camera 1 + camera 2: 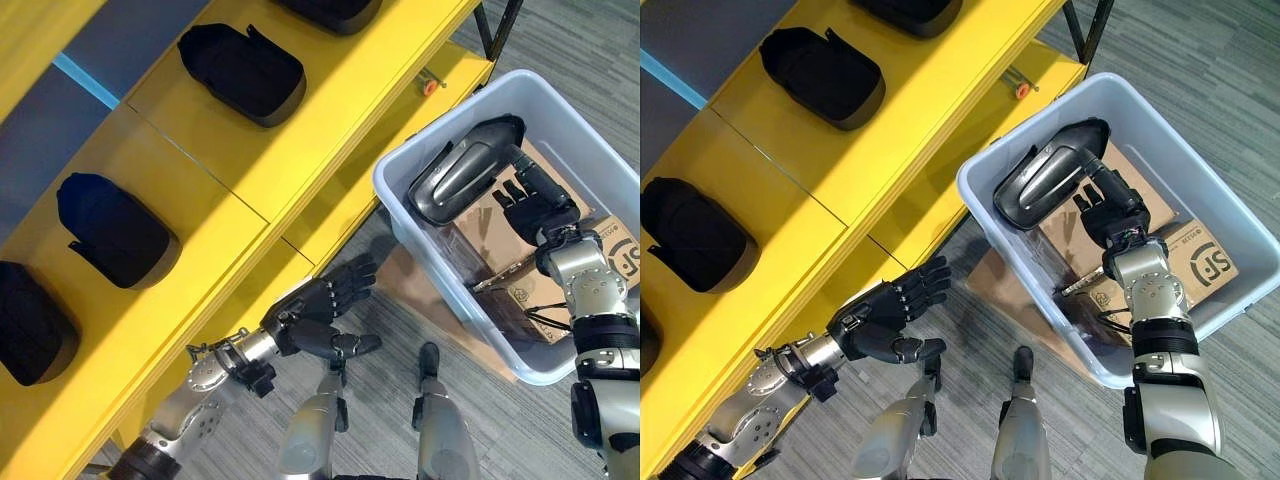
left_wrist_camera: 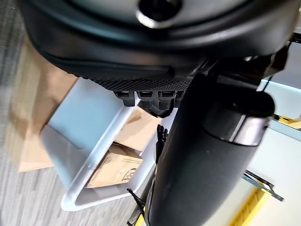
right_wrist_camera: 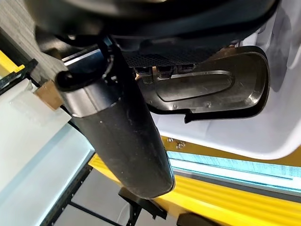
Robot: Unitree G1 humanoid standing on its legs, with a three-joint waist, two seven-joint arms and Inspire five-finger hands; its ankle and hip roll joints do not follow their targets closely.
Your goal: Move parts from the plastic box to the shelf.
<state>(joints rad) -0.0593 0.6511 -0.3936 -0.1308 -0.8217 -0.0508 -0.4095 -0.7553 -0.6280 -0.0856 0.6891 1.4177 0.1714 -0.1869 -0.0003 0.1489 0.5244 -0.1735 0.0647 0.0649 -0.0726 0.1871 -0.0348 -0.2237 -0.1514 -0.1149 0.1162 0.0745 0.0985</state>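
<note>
The right robot hand [image 1: 1108, 212] reaches into the pale plastic box [image 1: 1200, 150] at the right of the frame. Its fingers are open beside a dark part [image 1: 1045, 180], which sits tilted against the box's upper left wall. The left robot hand [image 1: 885, 315] hangs low in the middle, fingers straight, holding nothing, just beside the yellow shelf [image 1: 900, 120]. Black parts [image 1: 825, 75] lie on the shelf at the upper left.

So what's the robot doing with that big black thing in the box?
The robot is moving parts from a plastic box onto a yellow shelf. Its right hand reaches into the box and touches a dark part that leans against the box wall; its fingers are open and do not grip it. Its left hand hangs open and empty by the shelf's edge. Several similar black parts sit on the shelf.
</note>
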